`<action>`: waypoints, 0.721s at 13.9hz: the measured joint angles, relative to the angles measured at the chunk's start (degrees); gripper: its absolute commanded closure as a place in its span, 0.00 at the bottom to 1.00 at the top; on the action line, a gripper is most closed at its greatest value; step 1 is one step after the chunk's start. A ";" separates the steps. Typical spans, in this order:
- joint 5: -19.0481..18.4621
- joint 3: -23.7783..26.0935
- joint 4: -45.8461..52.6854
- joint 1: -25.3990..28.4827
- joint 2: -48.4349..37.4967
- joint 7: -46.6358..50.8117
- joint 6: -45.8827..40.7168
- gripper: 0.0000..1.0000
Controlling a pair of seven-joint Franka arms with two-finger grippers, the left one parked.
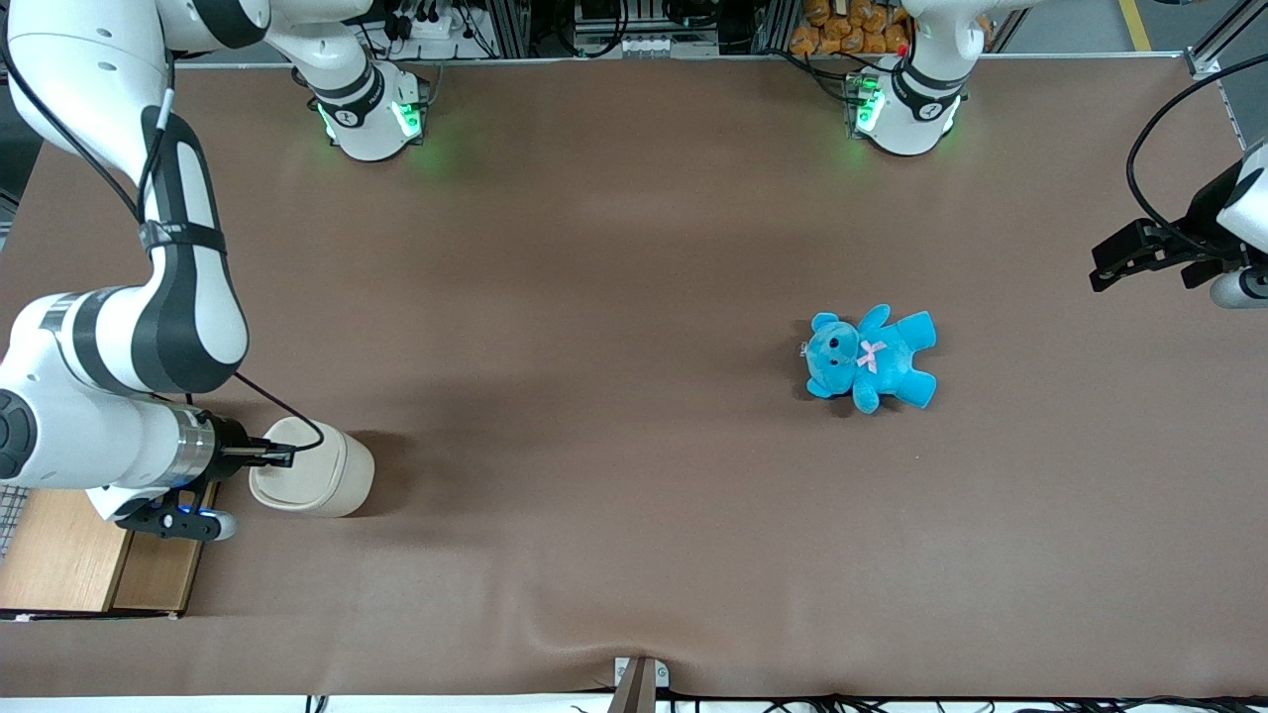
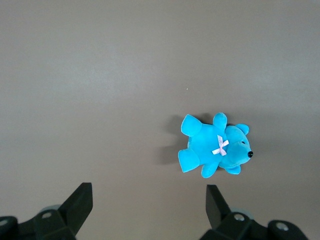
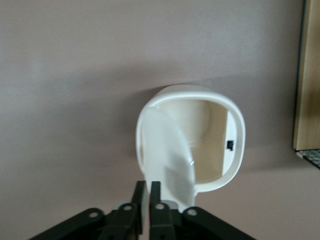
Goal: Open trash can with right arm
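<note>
Trash can (image 1: 315, 482) sits at working arm's end of tabletop (image 1: 614, 396), lid (image 3: 167, 155) swung up, pushed by shut gripper (image 3: 148, 195) jaws. Lid could fall shut if the thin edge slips.

Even overhead light, soft shadows.

The trash can (image 3: 220, 150) looks like smooth, faintly glossy cream plastic, as does its lid (image 3: 167, 155). The tool (image 3: 147, 192) is matt black. Matt brown cloth covers the surface (image 1: 614, 396); the teddy (image 1: 872, 358) is plush.
</note>
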 measured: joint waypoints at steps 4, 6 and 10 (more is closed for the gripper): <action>2.00 -0.12 1.72 -0.51 -2.14 0.04 -1.43 0.00; 2.00 -0.34 1.73 -0.77 -4.12 0.05 -4.54 0.00; -0.18 -0.77 1.71 -2.16 -8.35 -0.03 -8.39 0.00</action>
